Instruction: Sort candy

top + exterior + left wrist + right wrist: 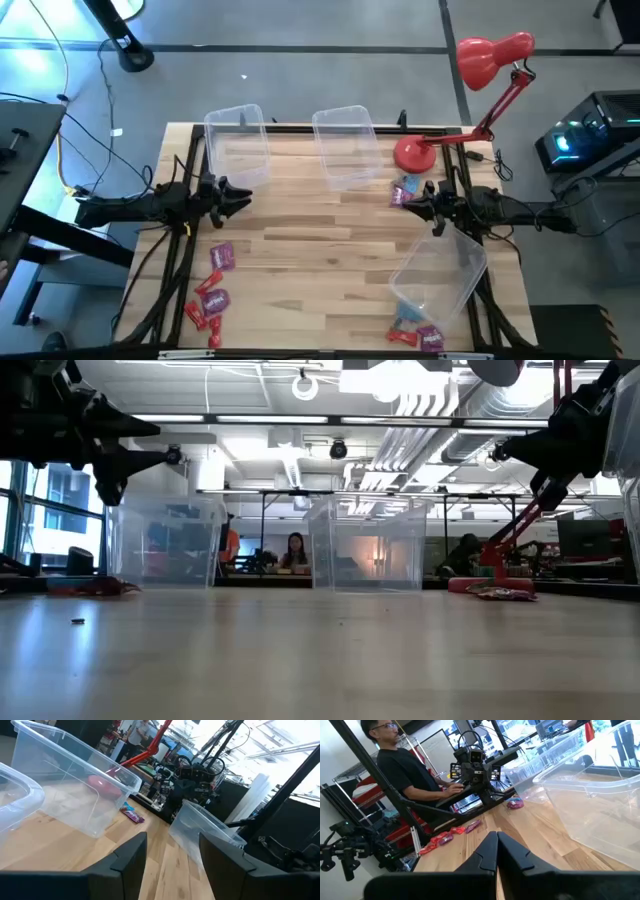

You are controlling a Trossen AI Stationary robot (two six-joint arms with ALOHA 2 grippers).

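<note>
A: What sits on the pale wooden plank table (330, 240)?

B: Three clear rectangular plastic bins with thin glossy walls and rounded rims. Two stand upright along the far edge, one on the left (238, 140) and one near the middle (347, 142). The third (440, 272) stands upright near the right front corner.

A: And the small wrapped candy?

B: It lies in three patches. Red twisted wrappers and purple-magenta packets (212, 292) are scattered on the bare wood at the left front. A blue and magenta pair (404, 189) rests beside the round base of the red metal desk lamp (480, 75), just in front of the right arm. A few more, red, blue and purple (418, 334), lie at the front edge beside the third bin. All three bins look empty of sweets.

A: The arms?

B: The left gripper (235, 196) hangs above the left side of the table, near the left upright bin, its two dark matte fingers (131, 855) spread apart and holding nothing. The right gripper (408, 197) hovers by the lamp base; its fingers (487, 854) are pressed together with nothing between them.

A: The room?

B: Grey floor, cables, ceiling ducts and strip lights. A person in a dark shirt (402, 767) stands at a bench beyond the table.
</note>
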